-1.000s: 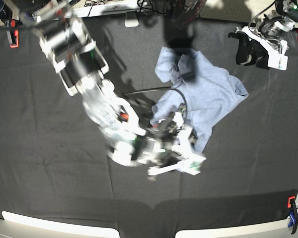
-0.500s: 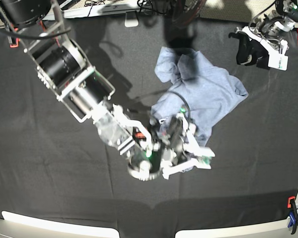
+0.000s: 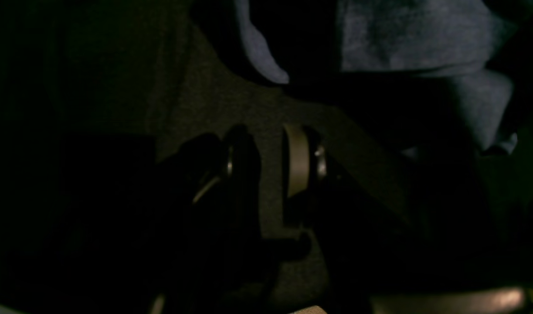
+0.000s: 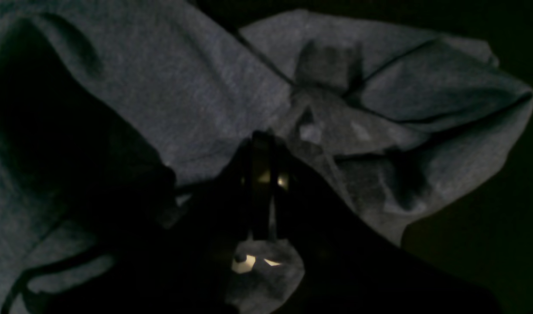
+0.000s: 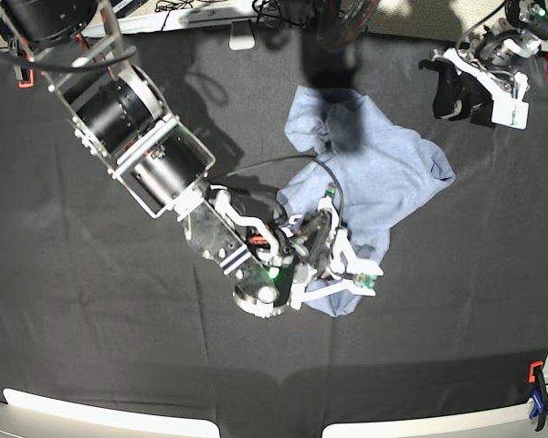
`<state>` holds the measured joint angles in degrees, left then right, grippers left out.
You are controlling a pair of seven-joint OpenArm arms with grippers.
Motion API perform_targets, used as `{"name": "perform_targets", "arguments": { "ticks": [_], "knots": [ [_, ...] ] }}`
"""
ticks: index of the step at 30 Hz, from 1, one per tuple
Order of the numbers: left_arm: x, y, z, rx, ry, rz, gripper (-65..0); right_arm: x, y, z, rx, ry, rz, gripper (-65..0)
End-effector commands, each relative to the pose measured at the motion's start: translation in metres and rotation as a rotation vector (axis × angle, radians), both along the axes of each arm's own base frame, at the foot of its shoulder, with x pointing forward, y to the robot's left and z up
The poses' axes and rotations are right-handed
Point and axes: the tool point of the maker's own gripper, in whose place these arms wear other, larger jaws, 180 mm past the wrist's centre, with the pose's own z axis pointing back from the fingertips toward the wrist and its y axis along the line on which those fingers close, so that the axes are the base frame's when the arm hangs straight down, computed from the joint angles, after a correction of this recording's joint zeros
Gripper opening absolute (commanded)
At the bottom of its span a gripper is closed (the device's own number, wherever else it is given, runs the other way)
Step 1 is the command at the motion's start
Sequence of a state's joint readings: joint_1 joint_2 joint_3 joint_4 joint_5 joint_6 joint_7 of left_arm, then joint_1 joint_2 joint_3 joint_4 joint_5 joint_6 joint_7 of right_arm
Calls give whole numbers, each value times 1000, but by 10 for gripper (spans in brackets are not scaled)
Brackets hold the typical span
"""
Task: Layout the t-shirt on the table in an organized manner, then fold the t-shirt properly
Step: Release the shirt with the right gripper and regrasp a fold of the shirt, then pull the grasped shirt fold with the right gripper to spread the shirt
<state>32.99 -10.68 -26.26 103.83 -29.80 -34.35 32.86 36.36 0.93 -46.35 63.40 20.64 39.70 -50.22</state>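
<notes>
The t-shirt (image 5: 370, 178) lies crumpled right of centre on the black worktop (image 5: 91, 347); it looks soft, light and limp, so I judge it should be taken by a hem or corner and drawn out flat. The right claw (image 4: 261, 174), spread a second ago, now sits pressed together, pinching the near edge of the cloth. The left claw (image 3: 270, 163) hangs part-spread and empty over the far corner, unchanged.
</notes>
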Motion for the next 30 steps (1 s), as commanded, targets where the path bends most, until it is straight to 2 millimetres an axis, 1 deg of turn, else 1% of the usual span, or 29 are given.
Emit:
{"name": "perform_targets", "arguments": {
  "ticks": [1,3,5,8,10,12,16,21,24,26,28,29,30],
  "knots": [
    [5,1,10,-8,-42,2,-521,13,8,24,37,-55,12,-650],
    [5,1,10,-8,-42,2,-521,12,2,29,12,-69,17,-650],
    [4,1,10,-8,-40,2,-521,11,-9,37,-17,-85,18,-650],
    [4,1,10,-8,-39,2,-521,10,-29,58,2,-137,-14,-650],
    [4,1,10,-8,-41,2,-521,7,-47,75,35,-198,-37,-650],
    [4,1,10,-8,-40,2,-521,1,-71,83,52,-231,-78,-650],
    [4,1,10,-9,-41,2,-521,-25,-121,76,84,-218,-188,-650],
    [5,1,11,-10,-44,4,-521,-55,-190,83,62,-264,-337,-650],
    [5,1,11,-11,-49,5,-521,-71,-225,80,27,-269,-404,-650],
    [6,2,13,-13,-61,9,-521,-80,-245,73,4,-252,-454,-650],
    [7,2,14,-14,-62,10,-521,-86,-260,68,2,-242,-499,-650],
    [7,2,14,-16,-63,10,-521,-88,-263,69,19,-241,-516,-650],
    [7,2,14,-16,-63,10,-521,-89,-262,72,54,-244,-523,-650]
  ]
}}
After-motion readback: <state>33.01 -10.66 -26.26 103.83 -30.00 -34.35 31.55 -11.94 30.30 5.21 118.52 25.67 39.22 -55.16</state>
